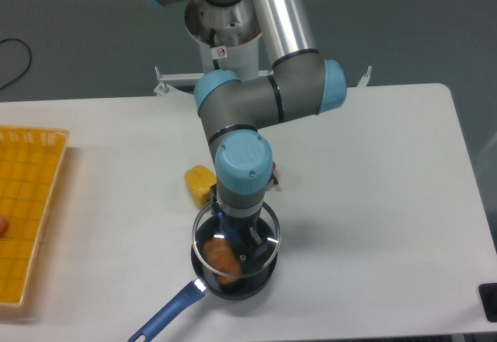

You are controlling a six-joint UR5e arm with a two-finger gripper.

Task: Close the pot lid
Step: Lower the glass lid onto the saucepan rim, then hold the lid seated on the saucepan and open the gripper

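The two-finger gripper (235, 229) hung straight down from the grey-and-blue arm, closed on the centre of the round clear glass pot lid with a thin metal rim (268, 237); the knob itself was hidden beneath the wrist. The lid sat directly under the gripper, nearly lined up over the small round dark saucepan with a long blue handle (168, 315); whether the rims touched could not be told. Orange food (220, 257) showed through the glass. A yellow object (199, 181) lay just behind, on the white table (373, 202).
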